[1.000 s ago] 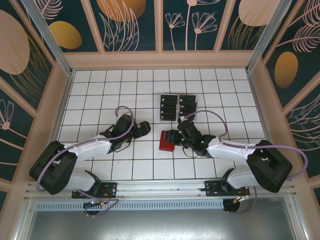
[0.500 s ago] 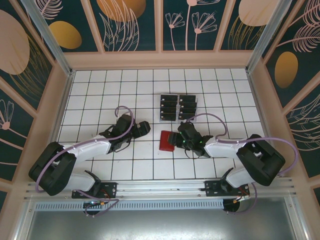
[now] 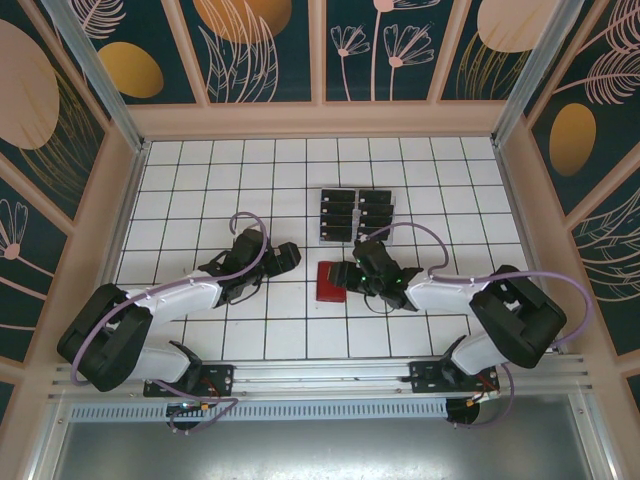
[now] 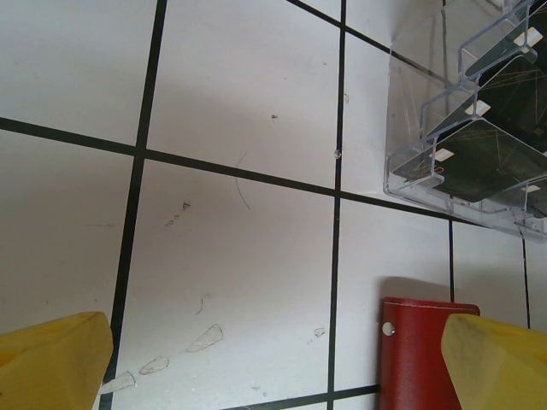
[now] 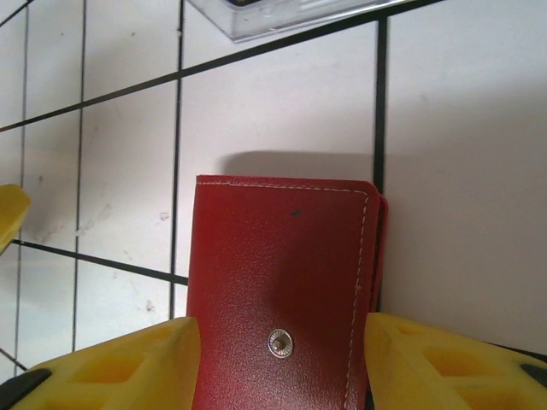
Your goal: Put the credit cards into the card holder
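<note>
Now lowering the part-open right claw over the red card holder (image 5: 282,256): yellow fingers (image 5: 111,367) hanging over both side edges, with no strip of white worktop (image 3: 200,180) showing between finger and leather on either side. Folded shut and lying flat at lower centre of the right wrist view, with the silver snap stud (image 5: 279,343) facing up between the fingers and pale stitching along the top and right edges. From overhead, found a little below centre of the frame, just left of the right claw's tip, near the lower edge of the clear tray (image 4: 410,175) but apart from it.

Stacked in that slotted tray, just above centre of the overhead view: black credit cards (image 3: 356,215), arranged in two columns and leaning in their slots.

Left claw (image 4: 273,342) spread wide over bare tiles, gripping nothing, placed left of the card holder in the overhead view. At lower right of the left wrist view, a corner of the red holder partly hidden behind the finger there; at upper right, tray and cards.
</note>
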Tool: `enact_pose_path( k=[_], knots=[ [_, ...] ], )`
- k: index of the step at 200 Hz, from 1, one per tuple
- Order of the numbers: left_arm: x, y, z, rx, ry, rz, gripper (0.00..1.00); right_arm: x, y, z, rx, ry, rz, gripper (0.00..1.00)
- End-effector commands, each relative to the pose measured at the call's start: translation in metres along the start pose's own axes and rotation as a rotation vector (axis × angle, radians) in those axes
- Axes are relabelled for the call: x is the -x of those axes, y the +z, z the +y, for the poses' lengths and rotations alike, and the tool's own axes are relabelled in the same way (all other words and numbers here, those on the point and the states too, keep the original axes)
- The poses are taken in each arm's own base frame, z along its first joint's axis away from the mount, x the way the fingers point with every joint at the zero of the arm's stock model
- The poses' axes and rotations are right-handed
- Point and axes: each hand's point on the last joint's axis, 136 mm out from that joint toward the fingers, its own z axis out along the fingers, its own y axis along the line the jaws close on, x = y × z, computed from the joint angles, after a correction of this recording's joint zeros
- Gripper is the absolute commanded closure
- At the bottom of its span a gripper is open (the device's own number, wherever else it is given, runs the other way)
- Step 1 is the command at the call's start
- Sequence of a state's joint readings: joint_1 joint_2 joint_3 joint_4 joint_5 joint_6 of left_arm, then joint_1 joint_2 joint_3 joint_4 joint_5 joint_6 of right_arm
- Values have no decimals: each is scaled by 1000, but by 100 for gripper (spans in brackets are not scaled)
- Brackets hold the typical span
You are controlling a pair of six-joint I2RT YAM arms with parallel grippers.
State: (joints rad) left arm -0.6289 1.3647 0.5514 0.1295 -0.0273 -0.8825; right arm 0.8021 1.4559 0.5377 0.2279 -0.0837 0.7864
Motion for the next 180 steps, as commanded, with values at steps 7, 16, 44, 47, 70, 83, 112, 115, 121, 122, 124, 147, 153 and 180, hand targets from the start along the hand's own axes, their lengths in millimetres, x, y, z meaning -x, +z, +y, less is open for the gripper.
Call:
enact_pose_path(
  k=[7,16,44,47,70,83,112,115,121,122,124,147,153,180],
  knots=[
    [-3,0,1,-2,21,3,2,10,1,20,77,-9,-8,47],
    [-3,0,0,-4,21,1,2,10,0,22,86,-8,-9,47],
    [-2,0,0,-5,23,0,2,13,-5,32,133,4,-15,48],
    [-2,0,0,-6,22,1,2,13,-5,33,139,6,-16,48],
    [-1,-2,-2,-11,22,-3,2,15,-10,45,196,19,-18,48],
    [0,-3,-3,-17,21,-7,1,16,-12,52,227,25,-15,49],
    [3,-7,-7,-30,16,-16,1,16,-16,64,282,38,-10,49],
    [3,-8,-8,-33,15,-17,1,17,-16,66,286,37,-9,49],
    [4,-9,-9,-36,15,-19,1,16,-16,68,292,38,-5,49],
    [5,-9,-9,-36,14,-21,1,16,-16,68,292,38,-5,49],
    [5,-9,-9,-36,15,-21,1,16,-15,69,295,36,-4,49],
    [10,-16,-12,-43,6,-42,1,14,-13,78,314,29,8,50],
    [12,-18,-12,-38,3,-50,1,13,-12,81,318,26,15,50],
    [29,-34,-20,-39,-2,-111,1,8,-8,96,338,6,35,50]
  ],
)
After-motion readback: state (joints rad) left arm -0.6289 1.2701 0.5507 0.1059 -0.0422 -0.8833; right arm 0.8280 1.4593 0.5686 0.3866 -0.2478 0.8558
